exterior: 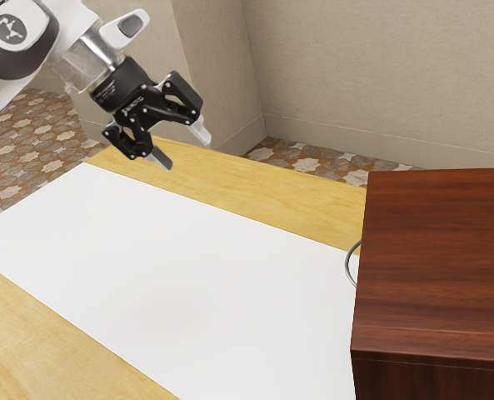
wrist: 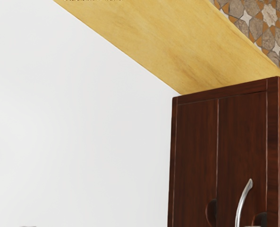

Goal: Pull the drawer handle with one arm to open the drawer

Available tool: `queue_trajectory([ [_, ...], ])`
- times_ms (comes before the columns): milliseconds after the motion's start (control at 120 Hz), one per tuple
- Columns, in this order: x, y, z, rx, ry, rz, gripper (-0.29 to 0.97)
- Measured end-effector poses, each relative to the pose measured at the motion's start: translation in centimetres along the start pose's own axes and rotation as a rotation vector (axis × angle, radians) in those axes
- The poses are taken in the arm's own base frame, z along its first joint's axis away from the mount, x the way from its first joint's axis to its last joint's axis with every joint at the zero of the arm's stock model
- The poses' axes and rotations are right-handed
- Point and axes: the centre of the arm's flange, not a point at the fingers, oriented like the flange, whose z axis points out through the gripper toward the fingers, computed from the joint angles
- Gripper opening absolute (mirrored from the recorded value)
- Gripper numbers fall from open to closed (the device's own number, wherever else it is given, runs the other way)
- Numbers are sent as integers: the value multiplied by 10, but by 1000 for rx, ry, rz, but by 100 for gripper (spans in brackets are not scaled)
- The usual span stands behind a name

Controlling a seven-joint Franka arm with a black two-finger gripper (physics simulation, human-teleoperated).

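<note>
Nothing stands between the hand (exterior: 182, 146) and the cabinet (exterior: 434, 267): the stretch of worktop (exterior: 255, 187) separating them carries only a white sheet (exterior: 172, 267), lying flat. The hand hangs in the air above the worktop's far corner at the exterior view's left, on the end of the arm (exterior: 88, 58). Its two black fingers are spread apart with nothing between them. It is well apart from the cabinet, which stands at the worktop's edge at the exterior view's right. The handle (exterior: 349, 262) is a thin curved metal bar on the cabinet face that looks toward the hand, just above the sheet. From the wrist view the same handle (wrist: 242, 201) stands out against the dark front, and the drawer front appears flush with the cabinet's frame, though I cannot be sure of that. The worktop is pale yellow wood, and the sheet crosses it as a broad band, leaving bare wood along the far edge and at the near corner. Beyond the far edge are a floor (exterior: 30, 142) of patterned tiles, beige walls (exterior: 380, 58) and a pale baseboard (exterior: 380, 137). There is one cabinet, one handle, one sheet and one arm.
</note>
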Motion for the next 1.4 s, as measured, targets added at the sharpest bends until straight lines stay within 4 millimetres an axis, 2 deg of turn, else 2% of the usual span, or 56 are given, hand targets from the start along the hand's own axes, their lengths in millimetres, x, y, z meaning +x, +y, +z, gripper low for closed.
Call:
queue_trajectory([
  [150, 10, -7, 14, 3, 5, -50, 53],
  [292, 4, 3, 43, 1, -24, -57, 52],
  [383, -6, 21, 60, -9, -39, -37, 50],
  [508, -38, 44, 88, -13, -70, 4, 48],
  [583, -48, 55, 101, -23, -72, 19, 47],
  [883, -27, 42, 112, -48, 8, -25, 38],
  [1225, -48, 57, 148, -92, -10, -23, 32],
  [1400, -50, 58, 155, -119, -11, -31, 29],
])
